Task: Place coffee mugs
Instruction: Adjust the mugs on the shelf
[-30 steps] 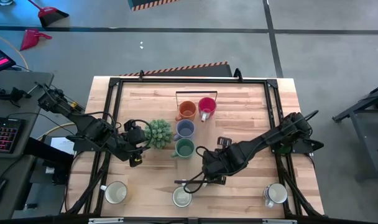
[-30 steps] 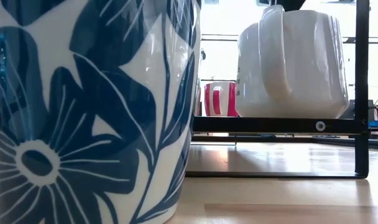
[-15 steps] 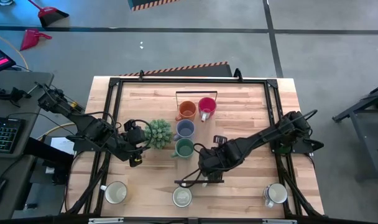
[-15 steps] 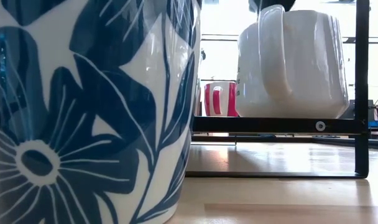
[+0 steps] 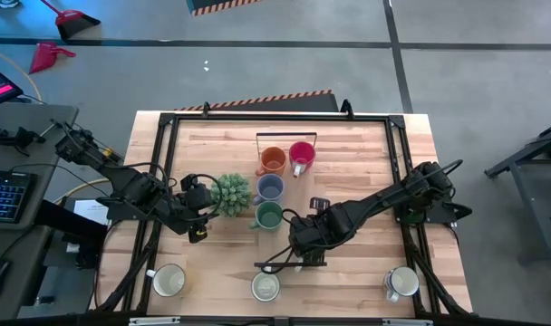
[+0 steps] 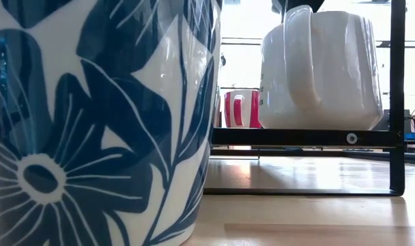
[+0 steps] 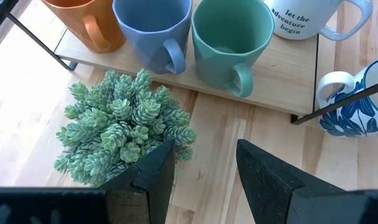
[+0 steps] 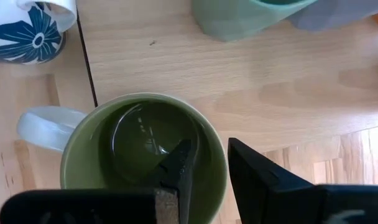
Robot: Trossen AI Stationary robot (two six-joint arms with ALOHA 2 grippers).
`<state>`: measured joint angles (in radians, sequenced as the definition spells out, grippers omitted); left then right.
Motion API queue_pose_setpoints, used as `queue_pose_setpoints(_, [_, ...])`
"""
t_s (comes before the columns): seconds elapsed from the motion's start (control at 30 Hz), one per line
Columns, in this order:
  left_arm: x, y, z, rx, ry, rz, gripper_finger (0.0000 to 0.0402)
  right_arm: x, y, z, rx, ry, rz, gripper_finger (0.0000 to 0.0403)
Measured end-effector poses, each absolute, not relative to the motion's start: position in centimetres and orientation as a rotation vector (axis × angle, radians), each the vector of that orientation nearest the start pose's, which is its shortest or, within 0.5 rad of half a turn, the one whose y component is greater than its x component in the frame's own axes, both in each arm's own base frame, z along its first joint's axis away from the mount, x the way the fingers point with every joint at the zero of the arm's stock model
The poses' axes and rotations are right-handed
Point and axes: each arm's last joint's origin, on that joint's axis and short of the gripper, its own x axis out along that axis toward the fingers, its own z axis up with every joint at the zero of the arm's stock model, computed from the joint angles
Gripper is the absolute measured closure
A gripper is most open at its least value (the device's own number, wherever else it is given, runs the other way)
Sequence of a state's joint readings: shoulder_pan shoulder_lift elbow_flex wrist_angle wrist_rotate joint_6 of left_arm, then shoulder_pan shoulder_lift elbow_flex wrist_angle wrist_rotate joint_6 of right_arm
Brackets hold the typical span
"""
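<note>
The olive-green mug (image 8: 142,152) stands upright on the rack's raised shelf at its near end, about midway across; in the high view it shows at (image 5: 265,287). Its pale handle points away from the group of mugs already set farther back.

The right end effector (image 8: 207,165) is directly over this mug. One finger reaches down inside the mouth and the other sits outside the wall, so the rim lies between them. The jaws stand apart and are not yet clamped; the mug rests on the shelf, not lifted.

Four mugs stand in a block at the middle of the bench: the orange mug (image 5: 273,161) and pink-red mug (image 5: 302,155) on the far side, the lavender-blue mug (image 5: 270,188) and teal-green mug (image 5: 269,215) nearer. A spiky potted plant (image 5: 231,194) is just left of that block. Two white mugs remain at the near edge, one at the left corner (image 5: 169,281) and one at the right corner (image 5: 402,282).

The left end effector (image 7: 204,171) hovers beside the plant, jaws open and empty.

Judgement: the step in hand is the pickup of the olive-green mug. The next move calls for closing on the wall and lifting straight up, then carrying it toward the block without clipping the teal-green mug.
</note>
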<state>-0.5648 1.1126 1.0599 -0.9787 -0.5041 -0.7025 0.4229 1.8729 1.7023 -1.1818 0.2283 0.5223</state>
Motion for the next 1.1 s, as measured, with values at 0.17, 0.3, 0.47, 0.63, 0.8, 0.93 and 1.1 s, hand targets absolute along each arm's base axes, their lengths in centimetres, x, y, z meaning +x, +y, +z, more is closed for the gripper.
queue_pose_setpoints(0.17, [17.5, -9.5, 30.7, -0.132, 0.842, 0.251, 0.0241, 34.4, 14.6, 27.8, 0.016, 1.261, -0.167, 0.0323])
queue_pose_setpoints(0.3, [17.5, -9.5, 30.8, -0.132, 0.841, 0.250, 0.0241, 34.8, 14.8, 27.0, -0.009, 1.280, -0.161, 0.0323])
queue_pose_setpoints(0.47, [17.6, -9.5, 30.8, -0.134, 0.839, 0.250, 0.0241, 35.0, 14.8, 26.6, -0.028, 1.286, -0.162, 0.0323])
queue_pose_setpoints(0.63, [17.6, -9.5, 30.8, -0.134, 0.839, 0.250, 0.0241, 35.1, 14.9, 26.6, -0.033, 1.275, -0.148, 0.0325])
queue_pose_setpoints(0.8, [17.6, -9.5, 30.8, -0.134, 0.840, 0.250, 0.0241, 35.3, 14.9, 26.3, -0.034, 1.281, -0.138, 0.0343])
queue_pose_setpoints(0.93, [17.6, -9.5, 30.8, -0.134, 0.839, 0.250, 0.0241, 35.5, 14.9, 26.0, -0.014, 1.292, -0.120, 0.0367])
queue_pose_setpoints(1.1, [17.6, -9.5, 30.8, -0.134, 0.840, 0.250, 0.0241, 35.9, 15.0, 25.9, -0.001, 1.271, -0.114, 0.0398])
